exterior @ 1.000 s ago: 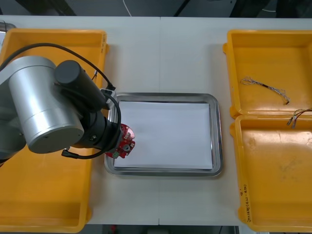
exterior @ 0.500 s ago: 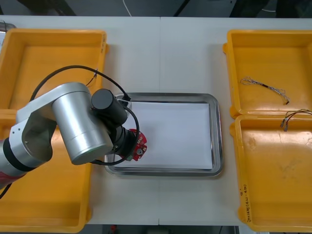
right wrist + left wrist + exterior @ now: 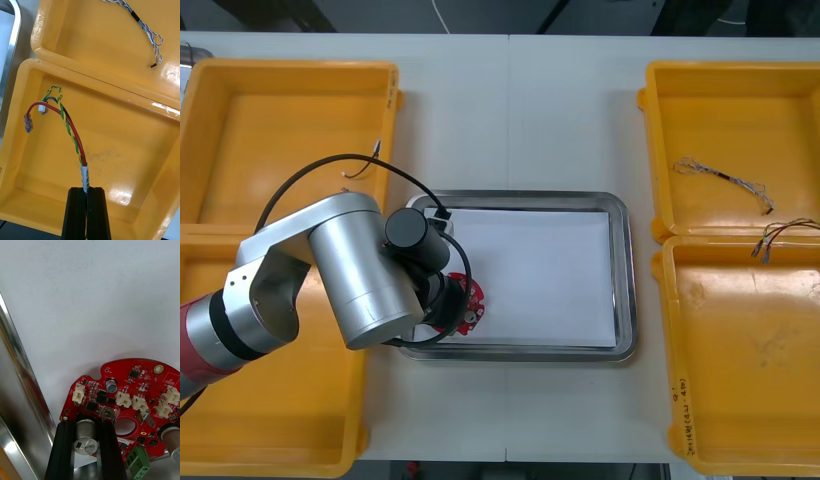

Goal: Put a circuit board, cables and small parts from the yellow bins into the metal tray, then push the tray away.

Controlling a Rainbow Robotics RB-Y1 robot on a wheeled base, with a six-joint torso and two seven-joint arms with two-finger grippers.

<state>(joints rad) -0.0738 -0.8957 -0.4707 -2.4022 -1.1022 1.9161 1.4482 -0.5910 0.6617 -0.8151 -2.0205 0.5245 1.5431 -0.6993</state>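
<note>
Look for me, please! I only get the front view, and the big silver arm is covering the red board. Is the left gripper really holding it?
Observer: Yes. The left wrist view has the left gripper shut on the circuit board, clamped on a silver cylinder that stands on it.
Operator: Where is the board?
Observer: Over the white inside of the metal tray, close to its shiny rim.
Operator: What is the other arm doing?
Observer: The right gripper is shut on the red and yellow cable, over a yellow bin.
</note>
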